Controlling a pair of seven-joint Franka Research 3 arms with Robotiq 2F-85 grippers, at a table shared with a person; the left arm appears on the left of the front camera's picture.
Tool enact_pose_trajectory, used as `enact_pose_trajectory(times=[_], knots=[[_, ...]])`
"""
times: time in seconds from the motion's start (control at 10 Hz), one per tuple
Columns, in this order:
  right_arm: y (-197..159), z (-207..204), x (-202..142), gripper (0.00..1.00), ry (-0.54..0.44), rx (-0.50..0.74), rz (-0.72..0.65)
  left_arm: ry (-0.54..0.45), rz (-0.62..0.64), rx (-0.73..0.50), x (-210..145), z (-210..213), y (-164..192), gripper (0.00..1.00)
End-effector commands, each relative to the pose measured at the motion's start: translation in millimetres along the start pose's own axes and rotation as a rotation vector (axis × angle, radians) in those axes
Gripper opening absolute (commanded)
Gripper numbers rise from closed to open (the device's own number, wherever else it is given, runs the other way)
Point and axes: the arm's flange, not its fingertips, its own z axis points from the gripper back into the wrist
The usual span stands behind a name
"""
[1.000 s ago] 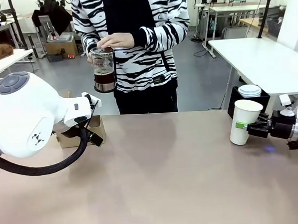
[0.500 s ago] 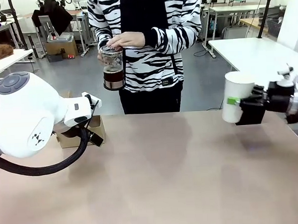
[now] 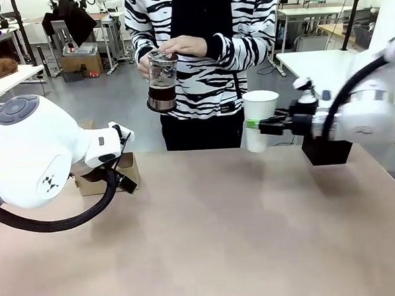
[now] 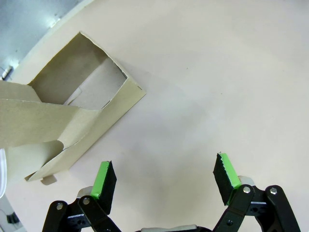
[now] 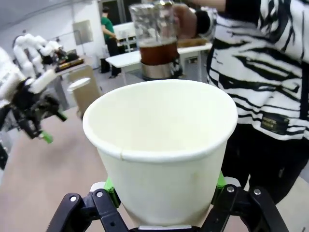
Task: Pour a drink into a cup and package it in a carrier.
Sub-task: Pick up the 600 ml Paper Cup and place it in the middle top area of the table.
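Note:
My right gripper [image 3: 254, 124] is shut on the white paper cup [image 3: 261, 120] and holds it upright in the air over the table's far edge, just right of the middle. In the right wrist view the cup [image 5: 161, 150] is empty, with green pads [image 5: 110, 186] on both sides. A person stands at the far side holding the glass press jug [image 3: 162, 80] in both hands, with the dark drink [image 3: 161, 93] in its lower part, up and left of the cup. My left gripper [image 4: 165, 176] hangs open over bare table beside the brown cardboard carrier [image 4: 72, 111].
The big white left arm [image 3: 32, 153] covers much of the carrier [image 3: 127, 170] at the table's left. A black box [image 3: 327, 152] stands at the far right edge behind my right arm. White tables and other gear fill the room behind the person.
My right gripper has lifted the cup off the table at the far right and carried it left toward the person. The person has stepped right with the jug. The left arm has stayed still.

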Motion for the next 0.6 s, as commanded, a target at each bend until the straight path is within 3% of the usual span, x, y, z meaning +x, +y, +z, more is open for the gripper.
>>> enact_pose_trajectory(times=[0.0, 0.4, 0.5], knots=[[-32, -34, -18, 0.80, -0.019, -0.082, -0.002, -0.002, 0.001, -0.002, 0, 0, 0, 1.00], [-42, -46, -41, 0.80, -0.032, -0.062, 0.015, -0.002, 0.001, -0.002, 0, 0, 0, 1.00], [-49, -42, -46, 0.80, -0.025, -0.069, -0.042, -0.002, 0.001, -0.002, 0, 0, 0, 1.00]])
